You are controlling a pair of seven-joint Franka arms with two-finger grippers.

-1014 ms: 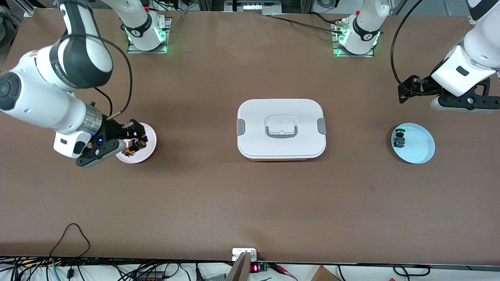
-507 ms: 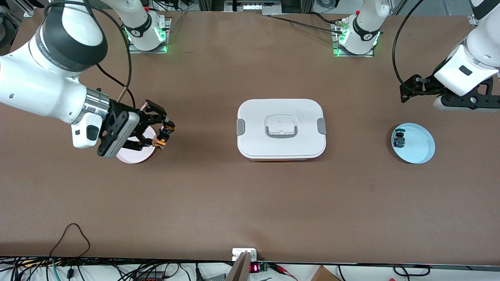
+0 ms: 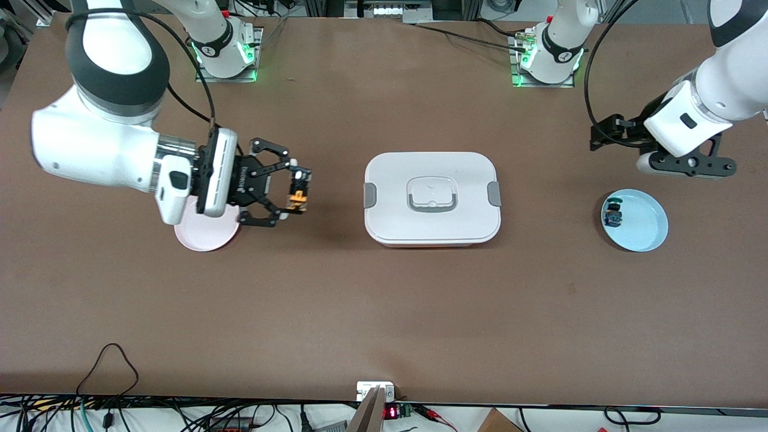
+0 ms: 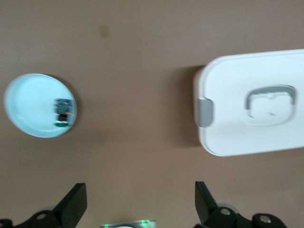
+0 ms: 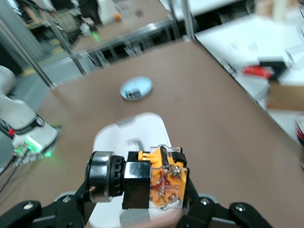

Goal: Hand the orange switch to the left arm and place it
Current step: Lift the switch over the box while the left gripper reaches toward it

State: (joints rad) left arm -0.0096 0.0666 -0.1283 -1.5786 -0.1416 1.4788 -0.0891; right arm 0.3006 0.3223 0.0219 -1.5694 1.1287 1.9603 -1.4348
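Observation:
My right gripper (image 3: 287, 193) is shut on the orange switch (image 3: 297, 191) and holds it in the air over the table, between the pink plate (image 3: 204, 233) and the white box (image 3: 432, 198). In the right wrist view the switch (image 5: 142, 183) fills the jaws, black body and orange end, with the box (image 5: 137, 133) past it. My left gripper (image 3: 600, 138) is open and empty, up over the table by the blue plate (image 3: 636, 219). In the left wrist view its fingertips (image 4: 76, 204) frame bare table, with the box (image 4: 251, 102) in sight.
A small blue-and-green switch (image 3: 613, 214) lies on the blue plate, also seen in the left wrist view (image 4: 61, 111). The box stands at the table's middle. Cables run along the table edge nearest the camera.
My right gripper has lifted the orange switch off the pink plate and carried it toward the box. My left arm has shifted a little toward the middle.

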